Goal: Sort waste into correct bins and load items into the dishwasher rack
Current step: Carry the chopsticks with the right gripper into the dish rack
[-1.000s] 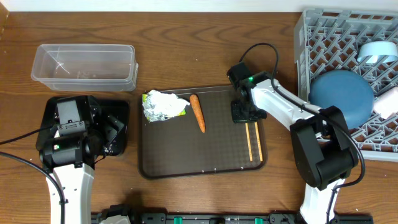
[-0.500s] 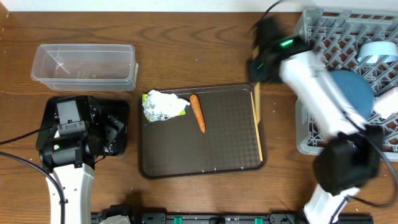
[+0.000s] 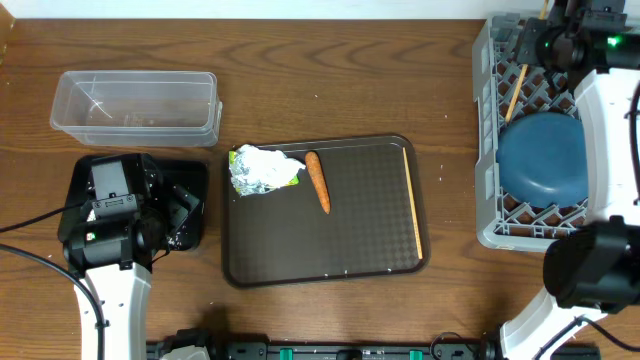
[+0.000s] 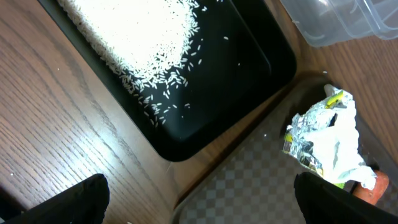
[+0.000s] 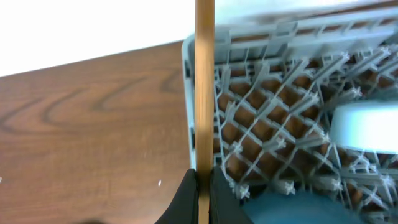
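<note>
Remote sorting run, table seen from above and from both wrists. At far left stands the clear tub (image 3: 135, 105). In front of it the left gripper (image 4: 199, 202) hangs with its jaws spread wide and nothing between them, over the near corner of the black tray (image 4: 249, 81), where the white rice (image 4: 137, 37) lies heaped.

Just to the right, on the brown serving tray (image 3: 330, 245), the crumpled wrapper (image 3: 262, 168) lies close beside the carrot (image 3: 318, 182). A lone chopstick (image 3: 415, 205) lies flat along that tray's right edge.

At far right, the right gripper (image 5: 200, 183) is pressed together on the second chopstick (image 5: 204, 81), pinching it near its middle. The stick slants out over the back-left corner of the dishwasher rack (image 3: 487, 130); the dark-blue bowl (image 3: 543, 158) already rests nearer the rack's middle.

I judge the held stick light, stiff and smooth. It puts no load on my arm, but it can swivel in a two-finger pinch and may slip through the open lattice. I would take the one on the tray across its middle, with my fingers straddling it. The wrapper looks soft and crushable, so any raised fold should give a grip. The carrot looks firm and rounded, best taken across its thicker end.
</note>
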Controlling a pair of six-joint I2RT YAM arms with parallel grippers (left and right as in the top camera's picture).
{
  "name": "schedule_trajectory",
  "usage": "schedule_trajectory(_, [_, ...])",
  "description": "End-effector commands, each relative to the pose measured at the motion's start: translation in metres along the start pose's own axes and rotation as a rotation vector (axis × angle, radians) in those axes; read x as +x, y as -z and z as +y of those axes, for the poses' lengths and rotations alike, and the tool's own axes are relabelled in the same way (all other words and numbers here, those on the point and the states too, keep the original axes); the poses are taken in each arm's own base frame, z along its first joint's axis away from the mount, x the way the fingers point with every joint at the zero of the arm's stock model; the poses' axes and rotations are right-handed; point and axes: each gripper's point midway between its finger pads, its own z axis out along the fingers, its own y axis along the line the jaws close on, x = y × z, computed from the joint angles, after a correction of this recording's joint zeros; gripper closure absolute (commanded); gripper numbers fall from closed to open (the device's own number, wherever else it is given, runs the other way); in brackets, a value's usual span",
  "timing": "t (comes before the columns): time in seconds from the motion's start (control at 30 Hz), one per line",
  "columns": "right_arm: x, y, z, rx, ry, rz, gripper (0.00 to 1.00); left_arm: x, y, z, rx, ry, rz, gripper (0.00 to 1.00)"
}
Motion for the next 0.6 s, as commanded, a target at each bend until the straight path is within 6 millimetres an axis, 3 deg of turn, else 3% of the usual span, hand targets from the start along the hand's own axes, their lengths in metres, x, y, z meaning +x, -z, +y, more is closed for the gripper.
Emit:
schedule_trajectory(0.0, [0.003,-0.025,-0.003,-0.001,0.014,0.01,0.99,-0.006,0.005,-0.002,0.003,0.01,-0.018,0.02])
schedule_trajectory(0.4, [0.01,-0.073,-0.017,0.067,0.041,0.013,0.96,-0.006,0.005,-0.002,0.003,0.01,-0.018,0.02])
schedule_trajectory(0.5, [0.015,-0.077,-0.017,0.068,0.041,0.03,0.84,-0.006,0.005,-0.002,0.003,0.01,-0.018,0.02])
schedule_trajectory(0.57, [0.016,-0.077,-0.017,0.069,0.042,0.036,0.65,-0.006,0.005,-0.002,0.004,0.01,-0.018,0.02])
